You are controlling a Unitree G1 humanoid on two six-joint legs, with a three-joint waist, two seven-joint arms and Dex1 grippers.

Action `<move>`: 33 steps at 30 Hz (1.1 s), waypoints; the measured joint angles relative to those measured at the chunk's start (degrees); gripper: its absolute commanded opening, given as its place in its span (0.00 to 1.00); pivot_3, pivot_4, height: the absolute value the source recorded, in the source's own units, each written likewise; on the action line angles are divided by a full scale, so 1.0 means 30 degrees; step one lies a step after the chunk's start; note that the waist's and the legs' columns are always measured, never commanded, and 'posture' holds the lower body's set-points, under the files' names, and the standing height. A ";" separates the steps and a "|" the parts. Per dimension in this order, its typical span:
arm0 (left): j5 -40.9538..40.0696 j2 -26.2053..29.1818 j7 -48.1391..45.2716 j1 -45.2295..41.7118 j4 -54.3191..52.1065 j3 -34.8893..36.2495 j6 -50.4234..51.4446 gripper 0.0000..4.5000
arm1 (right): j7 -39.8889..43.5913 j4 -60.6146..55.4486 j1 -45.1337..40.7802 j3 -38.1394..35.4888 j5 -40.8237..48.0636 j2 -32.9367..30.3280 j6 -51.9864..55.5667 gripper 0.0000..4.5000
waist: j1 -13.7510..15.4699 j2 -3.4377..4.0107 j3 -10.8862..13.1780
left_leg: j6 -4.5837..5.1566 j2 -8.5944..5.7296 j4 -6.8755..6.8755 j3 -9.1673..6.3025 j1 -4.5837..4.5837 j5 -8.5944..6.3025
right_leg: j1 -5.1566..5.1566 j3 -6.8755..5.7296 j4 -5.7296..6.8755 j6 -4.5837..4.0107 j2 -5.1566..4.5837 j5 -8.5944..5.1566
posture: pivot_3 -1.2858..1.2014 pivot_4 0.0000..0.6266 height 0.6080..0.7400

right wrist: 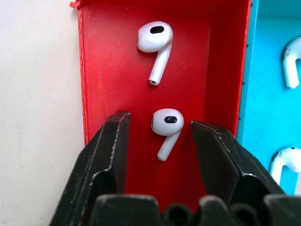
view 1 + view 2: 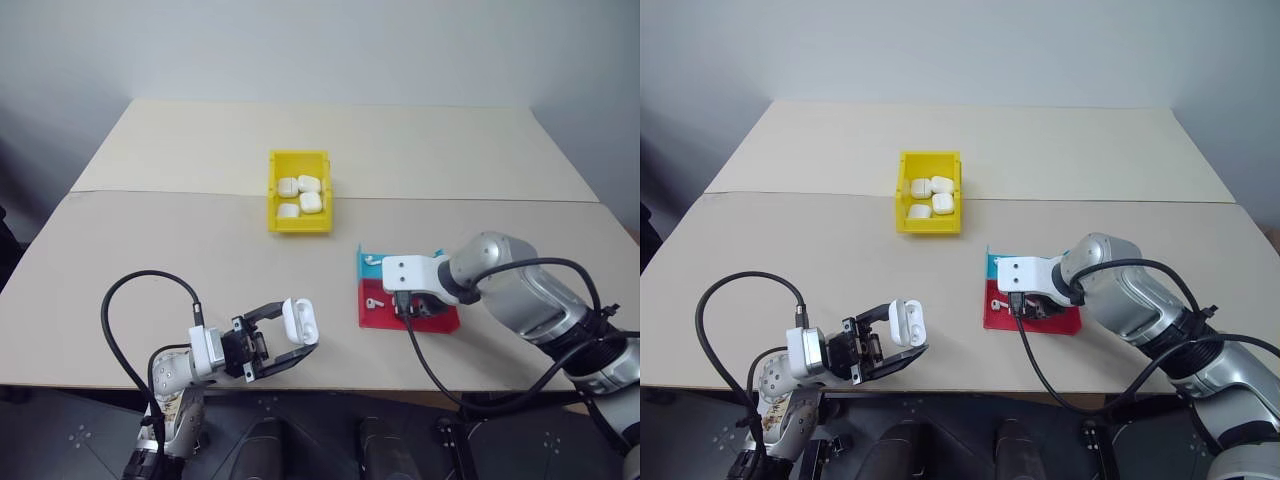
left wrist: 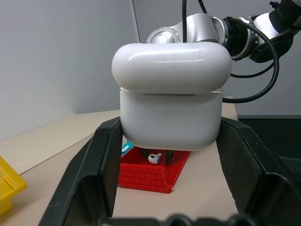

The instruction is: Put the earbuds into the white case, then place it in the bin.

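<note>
My left gripper (image 2: 288, 338) is shut on the white case (image 2: 299, 320), held upright above the table's near edge. In the left wrist view the case (image 3: 171, 101) sits between both black fingers (image 3: 104, 165), hinge side facing the camera. My right gripper (image 2: 408, 306) points down into the red tray (image 2: 440, 322). In the right wrist view it (image 1: 161, 121) is open. One earbud (image 1: 167, 126) lies between its fingers with a gap on each side. A second earbud (image 1: 155, 43) lies farther along the tray floor. The yellow bin (image 2: 298, 226) stands at mid-table.
The bin holds several white cases (image 2: 303, 194). A blue tray (image 2: 368, 262) adjoins the red one and holds two more earbuds (image 1: 291, 61). A seam crosses the tan table (image 2: 150, 240) under the bin. Black cables loop from both wrists.
</note>
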 measured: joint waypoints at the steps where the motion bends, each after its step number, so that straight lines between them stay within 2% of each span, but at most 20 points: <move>1: 0.0000 0.0031 0.0011 -0.0001 0.0001 0.0000 0.0000 0.61 | 0.0003 0.0019 0.0000 0.0000 -0.0038 0.0045 -0.0024 0.43 | -0.0001 0.0000 -0.0001 | 0.0000 0.0000 0.0000 0.0000 0.0000 0.0000 | -0.0001 0.0000 0.0000 0.0000 0.0000 0.0000 | 0.52 0.24 1.00; 11: 0.0040 0.0115 0.0106 -0.0001 0.0002 0.0000 -0.0002 0.61 | 0.0046 0.0034 0.0131 -0.0122 -0.0350 0.0150 -0.0358 0.43 | -0.0001 -0.0001 -0.0016 | 0.0000 0.0001 0.0000 0.0001 0.0004 0.0000 | 0.0003 0.0000 0.0001 -0.0001 0.0000 0.0000 | 0.52 0.24 1.00; 14: 0.0070 0.0114 0.0114 -0.0003 0.0007 0.0000 -0.0004 0.61 | 0.0086 0.0051 0.0148 -0.0129 -0.0366 0.0208 -0.0379 0.29 | -0.0009 0.0000 -0.0021 | 0.0000 0.0001 -0.0001 0.0001 0.0004 0.0000 | 0.0002 -0.0001 0.0001 -0.0002 0.0001 0.0001 | 0.52 0.24 1.00; 16: 0.0144 0.0114 0.0129 -0.0008 0.0011 -0.0001 -0.0005 0.61 | 0.0118 0.0039 0.0174 -0.0155 -0.0373 0.0221 -0.0491 0.16 | -0.0003 0.0002 -0.0025 | 0.0000 0.0001 -0.0001 0.0001 0.0006 0.0000 | 0.0005 0.0000 0.0002 -0.0001 0.0001 0.0001 | 0.52 0.24 1.00; 33: 0.0290 0.0103 0.0275 -0.0010 0.0010 -0.0001 -0.0006 0.61 | 0.0379 -0.0036 0.0491 -0.0431 -0.0718 0.0287 -0.0763 0.14 | 0.0004 -0.0004 -0.0055 | -0.0001 0.0000 -0.0001 0.0000 0.0009 0.0000 | 0.0010 0.0000 0.0000 -0.0002 0.0001 0.0001 | 0.52 0.24 1.00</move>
